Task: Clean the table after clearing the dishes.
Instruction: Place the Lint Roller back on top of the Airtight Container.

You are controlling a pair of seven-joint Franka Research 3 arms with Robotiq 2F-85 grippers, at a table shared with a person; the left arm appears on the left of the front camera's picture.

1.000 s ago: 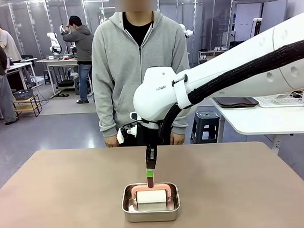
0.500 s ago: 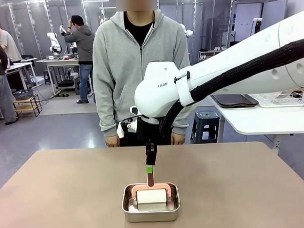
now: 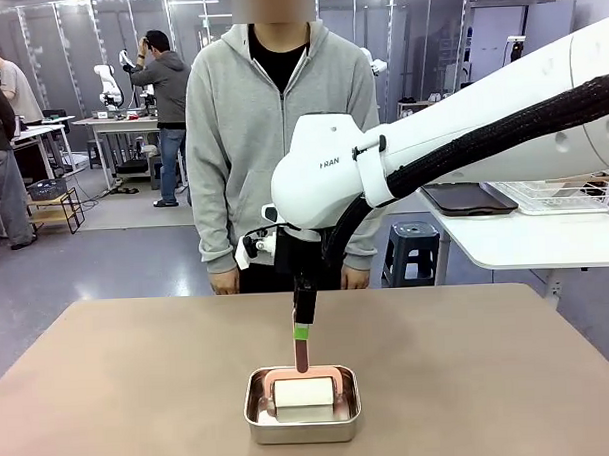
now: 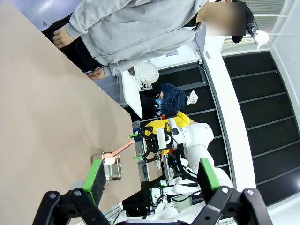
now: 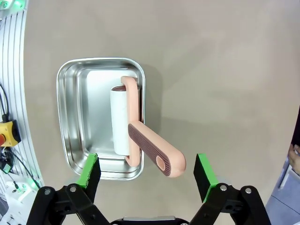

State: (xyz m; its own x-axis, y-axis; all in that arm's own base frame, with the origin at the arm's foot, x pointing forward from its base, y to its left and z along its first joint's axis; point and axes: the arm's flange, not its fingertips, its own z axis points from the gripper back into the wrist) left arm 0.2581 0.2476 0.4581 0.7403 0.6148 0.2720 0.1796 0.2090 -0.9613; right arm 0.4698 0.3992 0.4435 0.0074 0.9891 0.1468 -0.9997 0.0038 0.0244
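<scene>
Dishes look gone from the surface, so the lint roller sits parked in its steel pan, handle leaning out over the rim for easy grabbing, with the right end effector spread wide above it, gripping nothing.

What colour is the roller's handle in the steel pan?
Salmon pink handle; clearest in the right wrist view.

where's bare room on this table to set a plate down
The tan-brown table is bare left and right of the small square steel pan holding the pink-handled lint roller, and beyond it toward the person's hands. The crowded spot is the near middle, where the open right gripper hangs above the pan.
</scene>
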